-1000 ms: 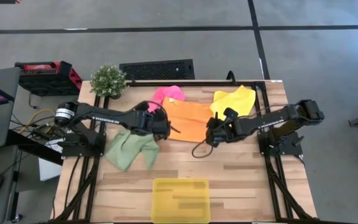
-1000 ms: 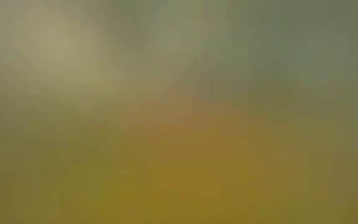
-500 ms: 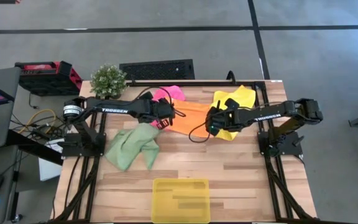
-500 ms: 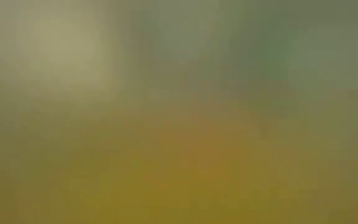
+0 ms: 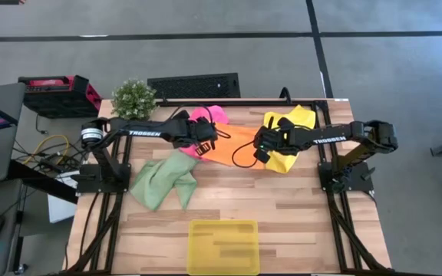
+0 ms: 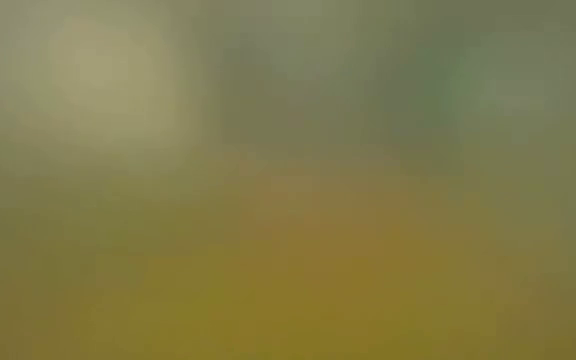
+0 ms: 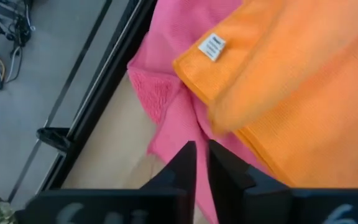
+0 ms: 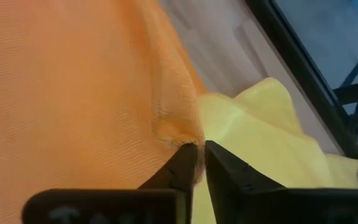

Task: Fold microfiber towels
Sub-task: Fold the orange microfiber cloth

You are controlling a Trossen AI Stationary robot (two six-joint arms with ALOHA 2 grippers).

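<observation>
The orange towel [image 5: 232, 142] lies folded over at the table's far middle, one corner with its white label [image 7: 213, 46] lying on the hot pink towel [image 5: 209, 115]. Its right edge lies on the yellow towel [image 5: 294, 126]. My left gripper [image 5: 208, 142] slants down at the orange towel's left end, its fingers [image 7: 197, 155] a narrow gap apart over pink cloth with nothing between them. My right gripper [image 5: 261, 149] slants down at the right end, also a narrow gap apart [image 8: 201, 155]. The pale green towel [image 5: 163, 180] lies crumpled at near left. My right gripper comes slanting down from the right side at the orange towel's right corner [image 8: 178, 134]. The bunched corner lies right at one fingertip [image 8: 185, 152], and the gap itself shows orange cloth; I cannot tell whether the finger touches it. The towel lies on the table and the yellow towel.
A translucent yellow tray [image 5: 222, 245] sits at the near edge in the middle. A small potted plant [image 5: 134, 98] stands at the far left corner. Bare wood lies between the tray and the towels.
Both grippers have gone toward the table's far edge, bringing the orange towel's near edge up and over its far part. The towel is now folded over and shorter from near to far; its far edge stayed in place.
</observation>
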